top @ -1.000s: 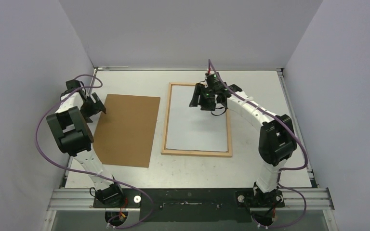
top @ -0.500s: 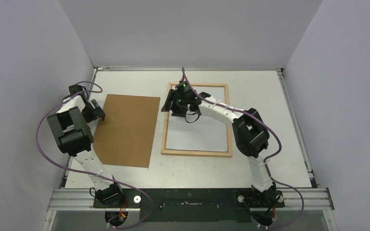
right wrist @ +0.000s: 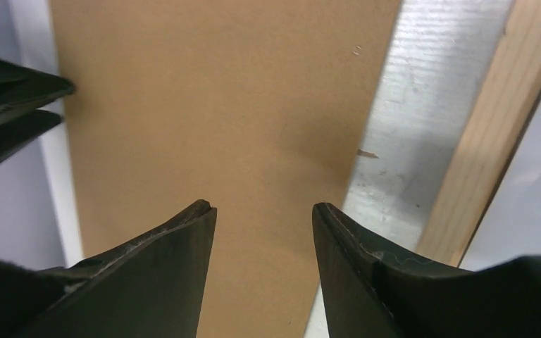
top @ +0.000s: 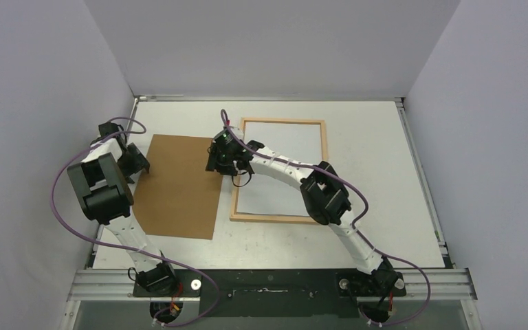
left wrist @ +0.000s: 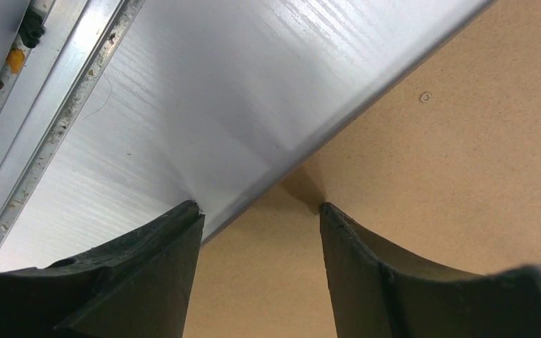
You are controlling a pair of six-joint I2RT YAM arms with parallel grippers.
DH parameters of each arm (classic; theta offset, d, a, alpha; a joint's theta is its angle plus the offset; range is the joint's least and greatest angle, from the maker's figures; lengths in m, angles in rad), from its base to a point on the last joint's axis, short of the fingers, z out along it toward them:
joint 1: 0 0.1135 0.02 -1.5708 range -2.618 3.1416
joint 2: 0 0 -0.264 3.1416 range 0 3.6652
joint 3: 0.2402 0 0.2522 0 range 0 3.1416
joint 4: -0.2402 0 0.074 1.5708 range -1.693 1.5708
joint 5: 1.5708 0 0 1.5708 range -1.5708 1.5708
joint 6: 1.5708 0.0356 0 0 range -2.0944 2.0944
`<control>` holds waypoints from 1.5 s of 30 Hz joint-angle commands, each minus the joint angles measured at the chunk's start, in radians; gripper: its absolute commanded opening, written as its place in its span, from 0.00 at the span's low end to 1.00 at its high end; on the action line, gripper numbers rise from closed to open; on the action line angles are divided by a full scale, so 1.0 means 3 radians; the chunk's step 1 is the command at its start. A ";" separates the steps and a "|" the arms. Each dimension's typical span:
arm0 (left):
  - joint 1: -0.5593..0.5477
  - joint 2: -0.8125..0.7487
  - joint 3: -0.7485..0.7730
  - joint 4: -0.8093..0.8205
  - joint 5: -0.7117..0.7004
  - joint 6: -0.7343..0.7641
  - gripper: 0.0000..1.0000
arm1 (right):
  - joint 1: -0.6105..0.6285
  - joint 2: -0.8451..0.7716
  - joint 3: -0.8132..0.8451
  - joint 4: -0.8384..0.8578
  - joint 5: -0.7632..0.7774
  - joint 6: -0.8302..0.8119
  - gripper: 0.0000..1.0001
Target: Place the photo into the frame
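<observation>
The frame point(top: 282, 218) lies flat right of the table's centre, and the photo point(top: 289, 141) rests inside it with its plain white side up. My right gripper point(top: 214, 161) reaches left past the frame and hovers open over the right edge of the brown backing board point(top: 179, 185). In the right wrist view the gripper point(right wrist: 264, 205) has nothing between its fingers, with the board point(right wrist: 218, 105) below and the frame's wooden bar point(right wrist: 493, 141) at the right. My left gripper point(top: 137, 159) is open at the board's left edge. In the left wrist view the left gripper point(left wrist: 258, 205) straddles that edge.
A strip of bare table point(right wrist: 401, 141) separates the board from the frame. The left wall and a metal rail point(left wrist: 49, 105) run close behind the left gripper. The left gripper's fingertips point(right wrist: 14, 105) show at the far side of the board in the right wrist view.
My right gripper has swung left from above the frame's top part to the board's right edge. The left gripper stays at the board's left edge with its fingers slightly closer together.
</observation>
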 commanded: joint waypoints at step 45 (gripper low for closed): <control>0.0018 0.0045 -0.0191 -0.0086 0.0789 -0.0367 0.61 | 0.0039 0.0599 0.0673 -0.0033 -0.0523 0.0695 0.54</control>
